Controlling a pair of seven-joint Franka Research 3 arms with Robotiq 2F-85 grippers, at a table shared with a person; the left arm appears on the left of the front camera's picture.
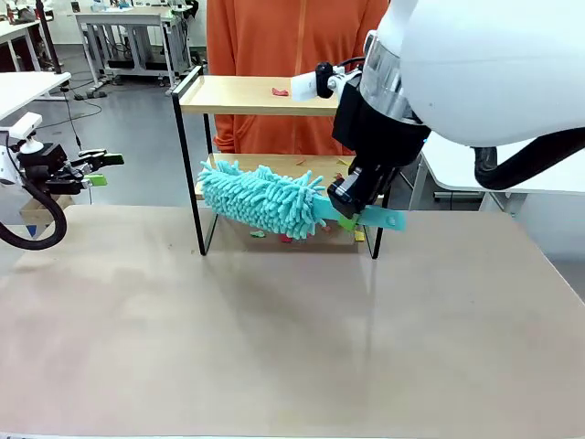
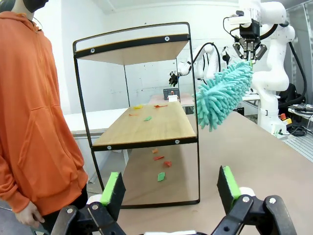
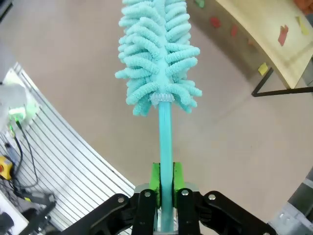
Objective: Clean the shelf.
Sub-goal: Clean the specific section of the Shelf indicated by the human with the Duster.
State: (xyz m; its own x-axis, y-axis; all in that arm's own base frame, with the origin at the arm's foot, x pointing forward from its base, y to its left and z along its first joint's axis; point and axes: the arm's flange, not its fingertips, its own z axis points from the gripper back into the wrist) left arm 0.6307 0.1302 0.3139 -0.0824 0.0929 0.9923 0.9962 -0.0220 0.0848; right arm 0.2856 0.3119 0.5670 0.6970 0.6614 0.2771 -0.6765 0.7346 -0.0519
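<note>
right gripper (image 1: 347, 219): clamped on duster (image 1: 260, 199) handle, just before shelf (image 1: 247, 94) | shelf: far-middle of table (image 1: 274, 347), in front of person (image 1: 274, 37) | duster head: across shelf's near side at lower-board height, contact unclear | left gripper (image 1: 99, 170): jaws spread, empty, well left of shelf | scraps (image 1: 280, 91): on both boards

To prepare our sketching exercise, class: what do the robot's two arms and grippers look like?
Both arms are white. The right arm has a bulky, glossy rounded shell, a black wrist and a thick black ribbed hose. The left arm has a looping black cable. The left gripper and right gripper are black bolted linkages with bright green pads.
</note>
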